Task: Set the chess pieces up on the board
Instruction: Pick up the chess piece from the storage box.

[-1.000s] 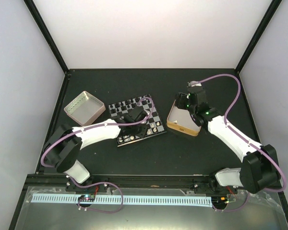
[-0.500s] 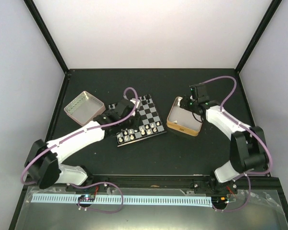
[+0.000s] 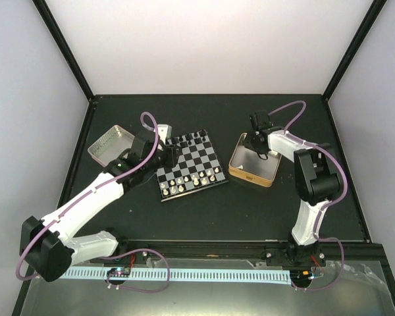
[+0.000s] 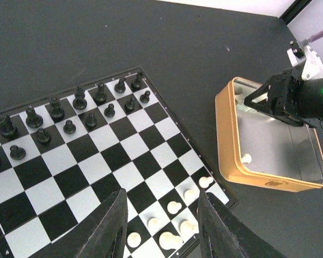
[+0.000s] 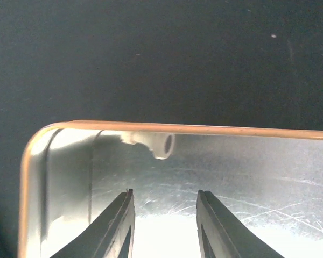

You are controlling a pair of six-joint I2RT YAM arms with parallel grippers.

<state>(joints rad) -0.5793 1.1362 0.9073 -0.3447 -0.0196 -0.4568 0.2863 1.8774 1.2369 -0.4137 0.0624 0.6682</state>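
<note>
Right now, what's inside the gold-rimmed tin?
In the gold-rimmed tin, one white chess piece sits by the board-side wall; another white piece lies near a corner. The right gripper reaches in, hiding the floor under it.

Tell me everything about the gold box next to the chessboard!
The shallow square tin with a gold rim and rounded corners looks like metal, with a shiny, scratched silver floor. It sits flat and open, with no lid, on the black table, close to the right of the checkered board. Two small white chess pieces lie inside, one in a corner. The right arm's fingers reach into it, slightly apart.
</note>
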